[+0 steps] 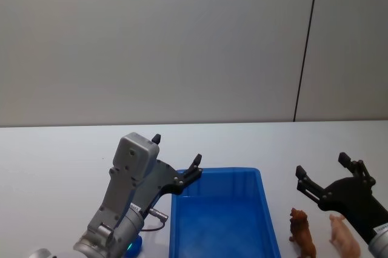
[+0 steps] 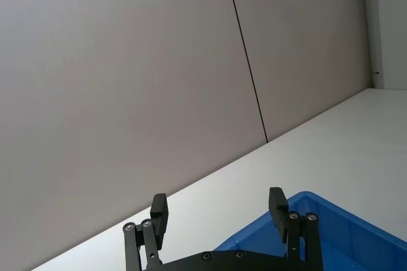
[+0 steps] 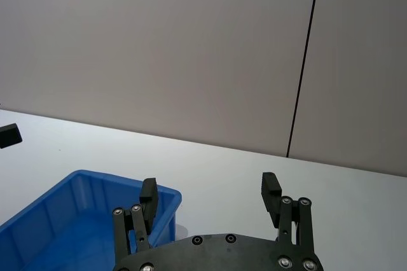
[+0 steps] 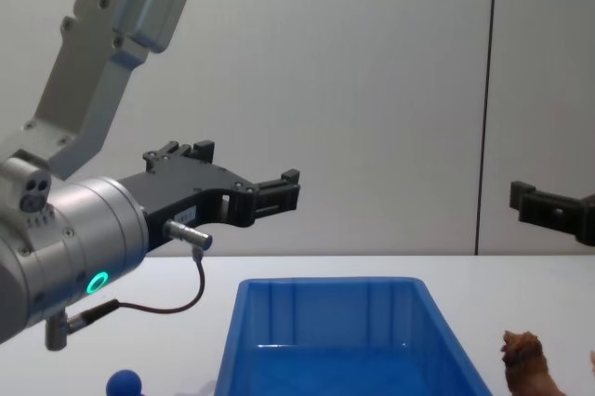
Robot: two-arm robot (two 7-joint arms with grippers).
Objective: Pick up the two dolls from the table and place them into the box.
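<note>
The blue box (image 1: pixel 218 172) sits open on the white table (image 1: pixel 54 155), with nothing in it that I can see. To its right stand the two dolls: a shaggy reddish-brown animal (image 1: pixel 302 232) and a pale pinkish one (image 1: pixel 344 237). My right gripper (image 1: pixel 322 164) hovers open just above and behind them, holding nothing. Over the box's left rim my left gripper (image 1: pixel 177 149) is raised and open, also holding nothing. The chest view shows the brown doll (image 4: pixel 525 363) beside the box (image 4: pixel 325 322), with the left gripper (image 4: pixel 242 171) well above the rim.
A plain grey wall with a dark vertical seam (image 1: pixel 306 46) stands behind the table. A small blue knob (image 4: pixel 123 382) lies on the table under my left arm. Bare tabletop spreads to the left and behind the box.
</note>
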